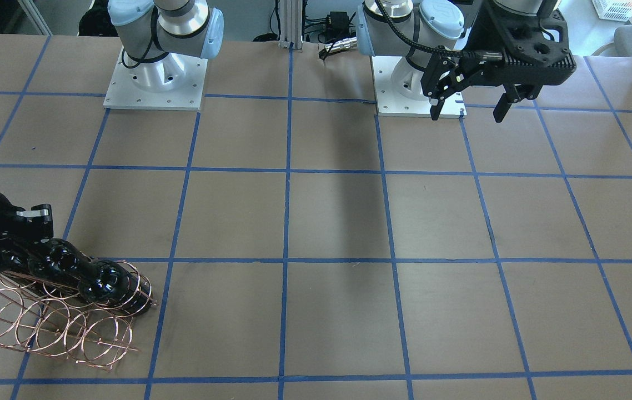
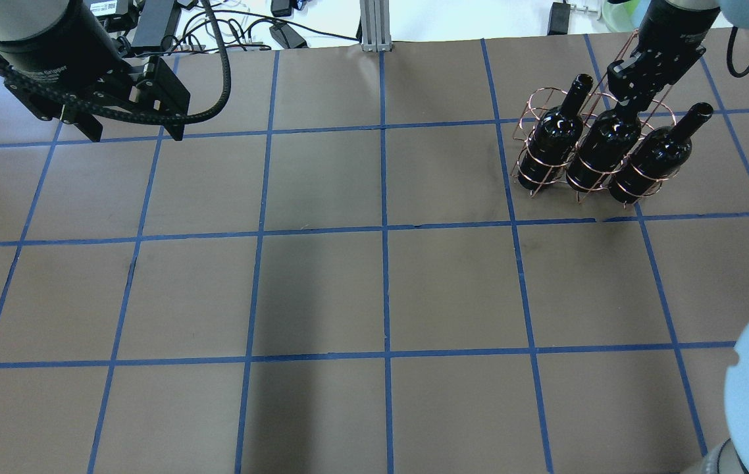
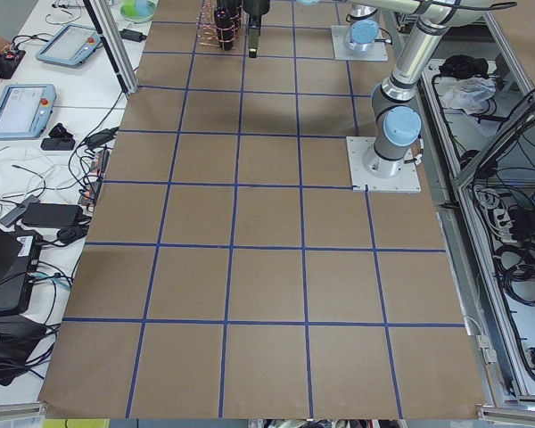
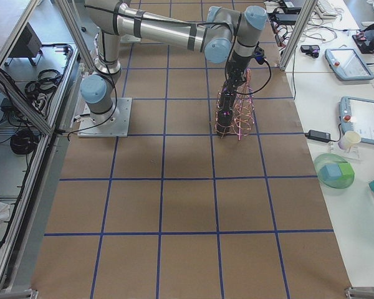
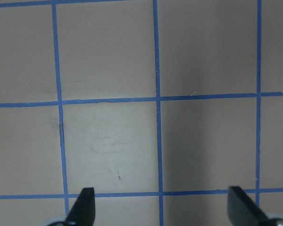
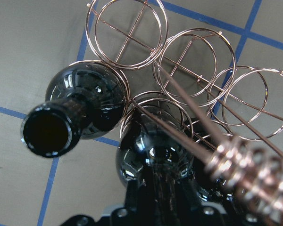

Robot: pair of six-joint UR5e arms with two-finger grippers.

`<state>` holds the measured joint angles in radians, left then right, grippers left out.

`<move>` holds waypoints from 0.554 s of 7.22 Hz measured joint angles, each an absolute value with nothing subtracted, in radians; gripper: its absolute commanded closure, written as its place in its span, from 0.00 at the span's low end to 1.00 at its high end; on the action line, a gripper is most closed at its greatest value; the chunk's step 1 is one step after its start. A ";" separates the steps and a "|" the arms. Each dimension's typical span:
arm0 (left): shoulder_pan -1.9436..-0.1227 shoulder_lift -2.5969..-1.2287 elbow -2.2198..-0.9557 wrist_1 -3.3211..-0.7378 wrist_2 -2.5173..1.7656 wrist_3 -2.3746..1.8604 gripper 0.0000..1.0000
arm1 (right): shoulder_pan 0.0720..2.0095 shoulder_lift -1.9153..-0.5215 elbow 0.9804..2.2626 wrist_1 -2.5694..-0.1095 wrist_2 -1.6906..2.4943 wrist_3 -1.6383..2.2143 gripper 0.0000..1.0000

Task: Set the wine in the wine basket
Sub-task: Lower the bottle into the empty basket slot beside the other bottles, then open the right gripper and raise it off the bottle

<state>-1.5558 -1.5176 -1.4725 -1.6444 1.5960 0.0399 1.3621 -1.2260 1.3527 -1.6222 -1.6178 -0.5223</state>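
Observation:
The copper wire wine basket (image 2: 524,172) stands at the far right of the table and holds three dark glass wine bottles. My right gripper (image 2: 634,85) is shut on the neck of the middle bottle (image 2: 601,148), which sits inside a ring; the gripper hides the neck from above. The other bottles (image 2: 552,138) (image 2: 651,155) rest in the rings on either side. In the right wrist view the held bottle (image 6: 153,160) runs down between my fingers, next to an open-mouthed bottle (image 6: 47,134). My left gripper (image 2: 132,128) is open and empty, far off at the table's left.
The basket's coiled-wire handle (image 6: 245,174) runs close past my right wrist camera. Several empty rings (image 6: 127,28) lie beyond the bottles. The left wrist view shows only brown paper with blue tape lines (image 5: 156,99). The arm bases (image 1: 155,83) stand at the robot's edge.

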 measured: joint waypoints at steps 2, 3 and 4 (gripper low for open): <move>-1.557 -1.517 -1.473 -1.644 1.595 0.040 0.00 | 1.362 -1.225 1.362 -1.627 -1.618 -0.522 0.48; -1.557 -1.517 -1.473 -1.644 1.595 0.040 0.00 | 1.362 -1.226 1.369 -1.632 -1.618 -0.522 0.28; -1.557 -1.517 -1.473 -1.644 1.595 0.040 0.00 | 1.363 -1.228 1.373 -1.636 -1.617 -0.521 0.00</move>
<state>-1.5569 -1.5173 -1.4731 -1.6444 1.5950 0.0399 1.3627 -1.2277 1.3729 -1.6360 -1.6173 -0.5213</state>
